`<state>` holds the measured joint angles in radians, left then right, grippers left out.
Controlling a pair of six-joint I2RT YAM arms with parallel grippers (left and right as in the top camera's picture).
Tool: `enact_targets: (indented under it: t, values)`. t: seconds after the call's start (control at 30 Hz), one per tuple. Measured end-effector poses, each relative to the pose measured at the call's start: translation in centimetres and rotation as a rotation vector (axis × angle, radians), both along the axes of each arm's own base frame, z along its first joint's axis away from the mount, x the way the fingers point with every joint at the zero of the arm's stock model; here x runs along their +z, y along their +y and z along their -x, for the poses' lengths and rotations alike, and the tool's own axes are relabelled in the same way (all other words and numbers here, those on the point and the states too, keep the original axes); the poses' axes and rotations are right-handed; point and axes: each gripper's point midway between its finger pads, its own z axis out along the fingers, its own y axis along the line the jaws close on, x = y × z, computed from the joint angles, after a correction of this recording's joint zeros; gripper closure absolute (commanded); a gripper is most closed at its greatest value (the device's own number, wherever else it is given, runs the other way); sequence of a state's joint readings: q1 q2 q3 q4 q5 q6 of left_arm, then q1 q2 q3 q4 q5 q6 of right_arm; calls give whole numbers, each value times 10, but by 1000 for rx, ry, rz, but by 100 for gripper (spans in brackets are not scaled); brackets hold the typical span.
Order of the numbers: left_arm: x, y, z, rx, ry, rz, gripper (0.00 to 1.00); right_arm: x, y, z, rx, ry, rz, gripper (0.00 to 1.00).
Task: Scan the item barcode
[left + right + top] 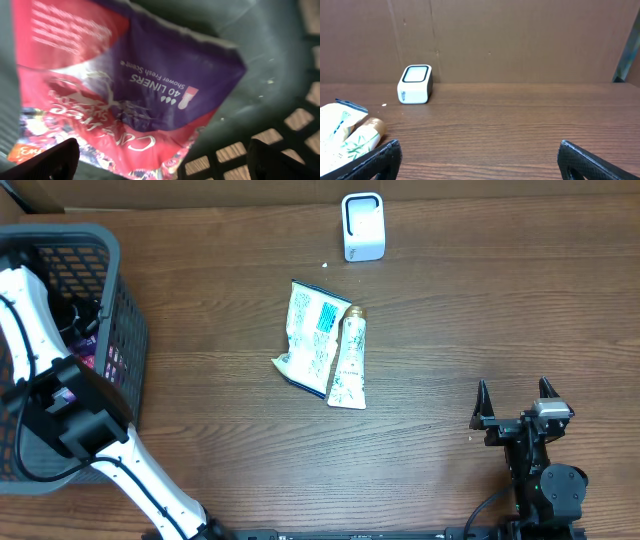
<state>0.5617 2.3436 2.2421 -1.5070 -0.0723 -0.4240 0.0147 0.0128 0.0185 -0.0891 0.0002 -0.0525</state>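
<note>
One basket [128, 340] holds the one liner packet [150, 85] I can see, lying loose beneath the left jaws, which are spread wide. If they close on the slick film, they may pinch only a corner and drop it. On the table [480, 310] are one pouch [310, 335], one tube [349, 365] and one scanner [362, 227]. The right jaws gape, holding nothing.

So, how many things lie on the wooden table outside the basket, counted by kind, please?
White scanner: 1
White and blue packet: 1
Tube: 1
Total: 3
</note>
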Motion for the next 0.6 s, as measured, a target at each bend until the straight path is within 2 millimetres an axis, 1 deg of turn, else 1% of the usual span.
enact_targets:
  t: [0.13,0.3,0.47,0.6]
  values:
    - [-6,-1,3,4,25,-9,6,0,0,0,0,0,0,0]
    - [-5,7,7,6,51,-55,6,0,0,0,-1,1,0,0]
    - [-2,19,17,17,105,-132,4,0,0,0,-1,1,1,0]
    - [-6,23,20,26,122,-154,2,0,0,0,0,0,0,0]
